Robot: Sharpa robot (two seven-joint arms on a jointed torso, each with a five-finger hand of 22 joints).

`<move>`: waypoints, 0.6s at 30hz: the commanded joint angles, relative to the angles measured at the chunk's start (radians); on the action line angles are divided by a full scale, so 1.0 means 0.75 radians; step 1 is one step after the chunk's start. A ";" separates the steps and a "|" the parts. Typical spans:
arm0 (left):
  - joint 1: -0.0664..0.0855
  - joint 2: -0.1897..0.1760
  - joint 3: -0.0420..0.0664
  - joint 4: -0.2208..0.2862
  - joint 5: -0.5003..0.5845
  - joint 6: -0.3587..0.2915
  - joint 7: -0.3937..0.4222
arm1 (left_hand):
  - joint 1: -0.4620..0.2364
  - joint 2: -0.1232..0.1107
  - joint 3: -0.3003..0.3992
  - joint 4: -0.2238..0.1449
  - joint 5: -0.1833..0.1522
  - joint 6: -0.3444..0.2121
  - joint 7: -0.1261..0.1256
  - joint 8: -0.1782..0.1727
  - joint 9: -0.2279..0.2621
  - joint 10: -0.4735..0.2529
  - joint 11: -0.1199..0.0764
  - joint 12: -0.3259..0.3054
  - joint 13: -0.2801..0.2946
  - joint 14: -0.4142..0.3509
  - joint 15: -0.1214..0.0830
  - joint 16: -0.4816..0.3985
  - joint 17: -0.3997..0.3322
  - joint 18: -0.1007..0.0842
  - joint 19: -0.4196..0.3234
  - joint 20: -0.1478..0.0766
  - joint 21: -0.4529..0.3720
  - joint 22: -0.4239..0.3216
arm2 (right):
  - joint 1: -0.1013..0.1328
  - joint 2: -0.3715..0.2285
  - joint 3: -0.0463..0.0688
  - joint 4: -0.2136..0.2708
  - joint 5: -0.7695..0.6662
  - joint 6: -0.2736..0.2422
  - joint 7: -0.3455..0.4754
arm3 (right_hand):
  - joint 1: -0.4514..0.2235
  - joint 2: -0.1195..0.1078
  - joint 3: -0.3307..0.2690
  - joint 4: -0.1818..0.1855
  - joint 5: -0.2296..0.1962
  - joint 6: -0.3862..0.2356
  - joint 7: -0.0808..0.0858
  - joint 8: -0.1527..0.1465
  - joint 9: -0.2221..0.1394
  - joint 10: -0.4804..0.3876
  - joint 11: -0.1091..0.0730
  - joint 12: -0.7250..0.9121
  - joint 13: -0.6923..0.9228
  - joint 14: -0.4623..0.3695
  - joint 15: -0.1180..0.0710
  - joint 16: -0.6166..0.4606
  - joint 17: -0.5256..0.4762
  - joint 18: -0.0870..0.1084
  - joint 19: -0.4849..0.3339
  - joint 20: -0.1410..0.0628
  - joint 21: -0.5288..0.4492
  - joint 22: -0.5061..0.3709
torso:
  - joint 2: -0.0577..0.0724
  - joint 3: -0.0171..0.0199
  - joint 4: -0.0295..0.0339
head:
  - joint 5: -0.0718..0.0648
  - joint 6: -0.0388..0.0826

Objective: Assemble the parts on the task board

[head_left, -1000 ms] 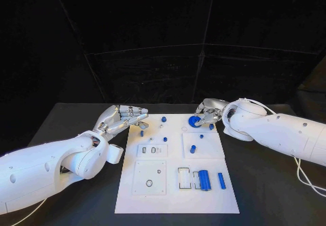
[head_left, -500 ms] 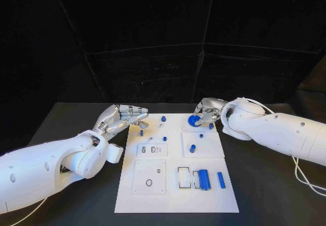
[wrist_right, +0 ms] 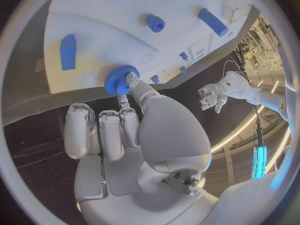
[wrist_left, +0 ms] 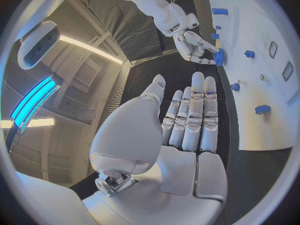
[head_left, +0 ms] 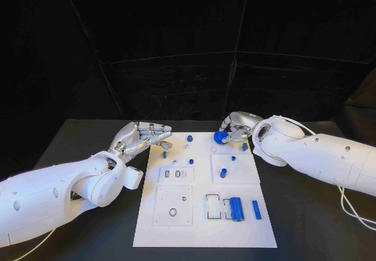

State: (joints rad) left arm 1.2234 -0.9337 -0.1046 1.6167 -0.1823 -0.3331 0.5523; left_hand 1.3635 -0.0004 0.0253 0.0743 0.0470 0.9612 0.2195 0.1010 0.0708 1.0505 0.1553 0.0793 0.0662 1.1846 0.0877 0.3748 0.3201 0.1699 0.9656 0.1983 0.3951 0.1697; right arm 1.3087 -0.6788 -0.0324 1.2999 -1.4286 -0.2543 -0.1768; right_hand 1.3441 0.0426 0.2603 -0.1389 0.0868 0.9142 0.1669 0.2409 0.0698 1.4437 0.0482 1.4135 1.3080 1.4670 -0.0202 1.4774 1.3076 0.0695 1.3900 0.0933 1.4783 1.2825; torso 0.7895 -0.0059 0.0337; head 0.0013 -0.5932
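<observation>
Right robot hand (head_left: pixel 235 128) pinched a blue gear (head_left: pixel 221 136) above the task board (head_left: pixel 205 228); left robot hand (head_left: pixel 143 136) lay spread, empty. A loose pinch risked dropping the gear.

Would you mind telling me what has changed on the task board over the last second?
The right hand, holding the blue gear, has drawn it a little toward the far edge of the task board and tilted it more on edge. The left hand stays open beside the board's left edge, holding nothing. The other blue parts lie where they were.
</observation>
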 commanded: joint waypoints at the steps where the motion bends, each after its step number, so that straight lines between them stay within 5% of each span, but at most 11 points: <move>1: 0.001 -0.002 0.001 0.003 -0.005 0.014 -0.002 | -0.001 0.010 0.000 -0.010 0.001 0.005 0.004 -0.005 0.000 0.004 0.005 -0.004 0.001 -0.009 0.004 -0.008 0.001 0.014 -0.008 0.002 -0.006 -0.002 | 0.003 -0.007 0.001 0.045 -0.029 -0.090 0.021 | -0.032 -0.008 0.017 0.002 -0.005 0.133 -0.052 -0.003 0.006 0.002 -0.007 0.005 0.064 0.076 -0.009 0.007 0.023 -0.013 0.001 -0.009 0.004 0.002 | -0.001 -0.0012 0.0022 | -0.001 0.003; 9: 0.002 -0.005 0.001 0.005 -0.005 0.016 -0.005 | 0.002 0.011 0.002 -0.013 0.001 0.005 0.004 -0.006 0.000 0.005 0.005 -0.004 0.001 -0.009 0.003 -0.008 0.002 0.014 -0.008 0.002 -0.006 -0.002 | 0.004 0.027 0.001 0.149 -0.110 -0.131 -0.007 | -0.056 -0.019 0.025 0.003 -0.005 0.134 -0.051 -0.021 0.002 0.001 -0.006 0.000 0.061 0.075 -0.009 0.005 0.021 -0.013 0.002 -0.010 0.005 0.005 | 0.002 0.0001 0.0030 | 0.012 0.004; 18: 0.002 -0.007 0.001 0.007 0.018 0.014 -0.005 | 0.002 0.011 0.002 -0.013 0.001 0.005 0.004 -0.006 0.000 0.005 0.005 -0.004 0.001 -0.009 0.003 -0.008 0.002 0.014 -0.008 0.002 -0.006 -0.002 | 0.003 0.145 0.000 0.118 -0.193 -0.136 -0.027 | -0.060 -0.026 0.031 -0.002 -0.005 0.134 -0.051 -0.030 0.000 -0.001 -0.006 -0.003 0.059 0.076 -0.009 0.005 0.021 -0.014 0.004 -0.010 0.006 0.008 | 0.004 -0.0006 0.0016 | 0.022 0.001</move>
State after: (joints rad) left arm 1.2236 -0.9388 -0.1046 1.6189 -0.1786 -0.3323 0.5507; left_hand 1.3635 -0.0004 0.0280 0.0715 0.0470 0.9612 0.2195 0.1010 0.0708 1.0504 0.1553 0.0794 0.0662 1.1846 0.0878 0.3748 0.3210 0.1699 0.9657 0.1983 0.3951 0.1690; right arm 1.3091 -0.5737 -0.0323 1.3932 -1.5240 -0.3319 -0.1862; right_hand 1.3060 0.0278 0.2801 -0.1400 0.0830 0.9160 0.1655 0.2204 0.0697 1.4436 0.0482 1.4135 1.3078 1.4669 -0.0200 1.4774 1.3075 0.0696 1.3905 0.0908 1.4783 1.2876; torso 0.7907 -0.0067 0.0362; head 0.0151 -0.5920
